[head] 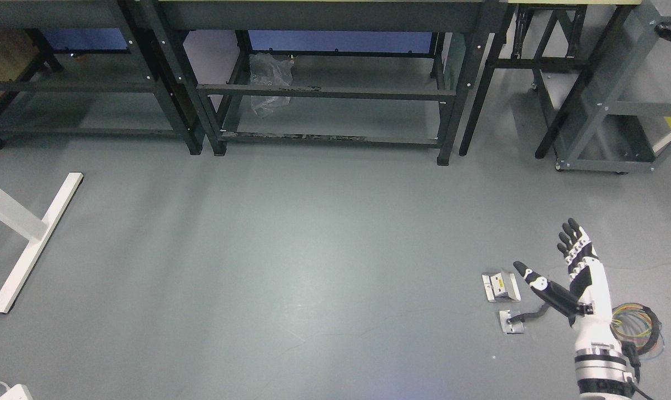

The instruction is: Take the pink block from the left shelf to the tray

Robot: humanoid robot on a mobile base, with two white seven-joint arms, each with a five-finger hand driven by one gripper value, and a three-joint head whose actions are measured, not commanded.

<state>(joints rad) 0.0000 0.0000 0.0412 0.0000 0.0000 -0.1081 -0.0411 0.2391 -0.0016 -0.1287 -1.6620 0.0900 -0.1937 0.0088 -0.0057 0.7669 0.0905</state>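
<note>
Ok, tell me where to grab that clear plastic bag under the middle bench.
Probably pinch the plastic bag at its bunched upper folds, coming from the front through the gap above the bench's front rail. It is crumpled and limp, with no firm edge, and the rail crosses its lower half. The right hand is open, at lower right.

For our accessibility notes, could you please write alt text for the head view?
The robot's right hand, fingers spread and holding nothing, is raised at lower right over a grey floor. Dark metal table frames line the top, with crumpled clear plastic under the middle one. No pink block, tray or left hand is visible.
</note>
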